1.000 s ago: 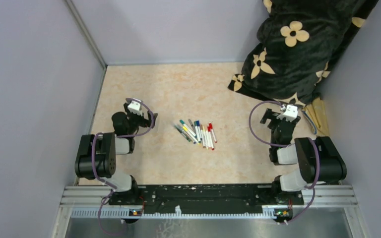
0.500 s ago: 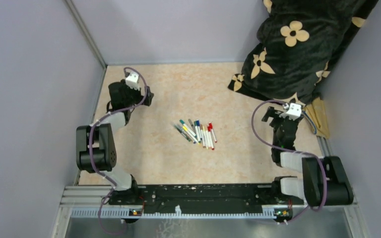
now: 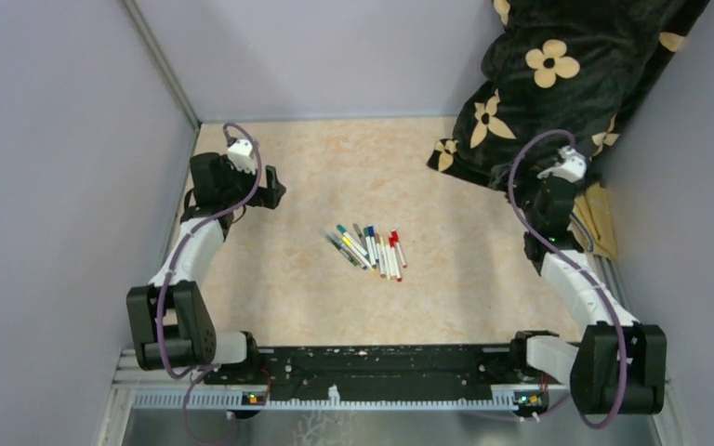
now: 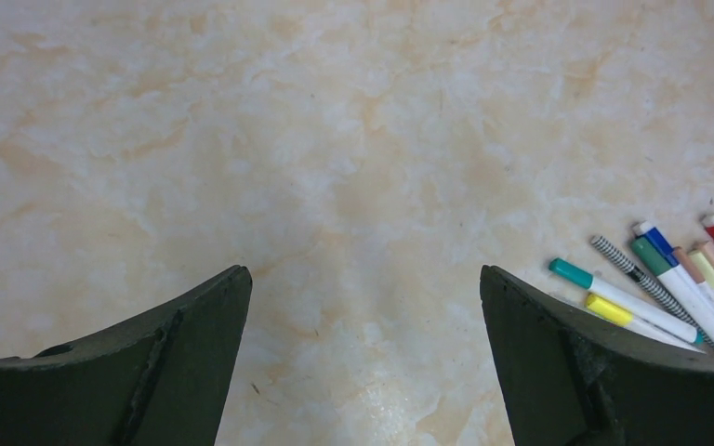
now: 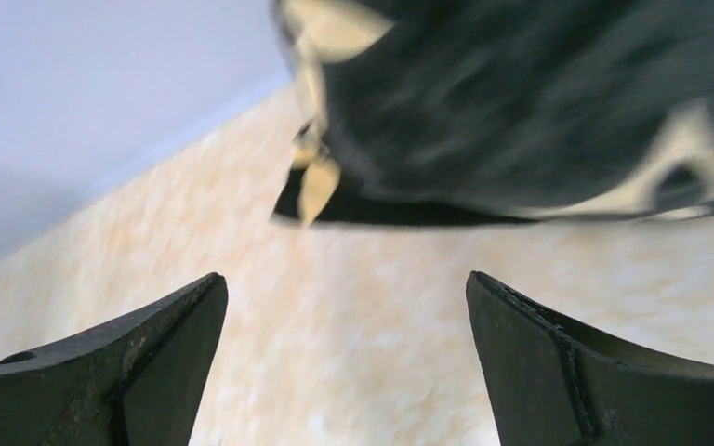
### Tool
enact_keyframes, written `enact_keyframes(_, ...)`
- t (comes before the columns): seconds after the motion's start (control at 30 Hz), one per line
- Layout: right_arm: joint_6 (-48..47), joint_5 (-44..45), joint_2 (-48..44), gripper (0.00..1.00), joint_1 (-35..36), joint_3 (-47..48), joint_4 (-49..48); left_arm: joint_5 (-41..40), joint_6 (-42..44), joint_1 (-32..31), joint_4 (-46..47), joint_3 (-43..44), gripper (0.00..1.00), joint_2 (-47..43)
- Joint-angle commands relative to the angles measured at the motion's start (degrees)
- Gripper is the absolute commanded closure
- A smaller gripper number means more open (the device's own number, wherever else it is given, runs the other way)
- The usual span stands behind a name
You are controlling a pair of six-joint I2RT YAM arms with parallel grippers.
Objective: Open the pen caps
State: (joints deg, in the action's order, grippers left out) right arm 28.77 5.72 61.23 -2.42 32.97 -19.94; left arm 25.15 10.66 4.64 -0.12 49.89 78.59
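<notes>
Lilac walls (image 3: 335,56), beige marbled tabletop (image 3: 279,288), black floral blanket (image 3: 558,93) far right

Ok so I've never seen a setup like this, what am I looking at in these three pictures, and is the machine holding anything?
It is two robot arms bolted at the near edge of a table. The wide picture comes from a fixed camera above and behind them. The other two come from a small camera on each wrist; the dark wedges at the bottom are that arm's own fingers. The left end effector is open over bare table, with a bunch of marker pens to its right, coloured caps on. The right end effector is open too, facing a black flowered blanket in the far right corner. Neither holds anything.
</notes>
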Motion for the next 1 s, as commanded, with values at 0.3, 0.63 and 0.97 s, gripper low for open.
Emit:
enact_keyframes(0.3, -4.43, -6.04, 15.41, 0.14, 29.62, 8.41, 15.02, 1.21, 0.86, 0.23, -13.04, 6.65, 0.01, -8.90)
enact_keyframes(0.63, -6.69, -7.91, 24.57, 0.57, 38.04, 9.85, 13.10, 3.66, 2.67, 0.24, -18.60, 8.18, 0.01, -9.50)
enact_keyframes(0.97, -7.69, -6.09, 30.53, 0.68, 40.67, 9.97, 11.95, 5.94, 5.69, 0.19, -21.54, 7.28, 0.01, -12.08)
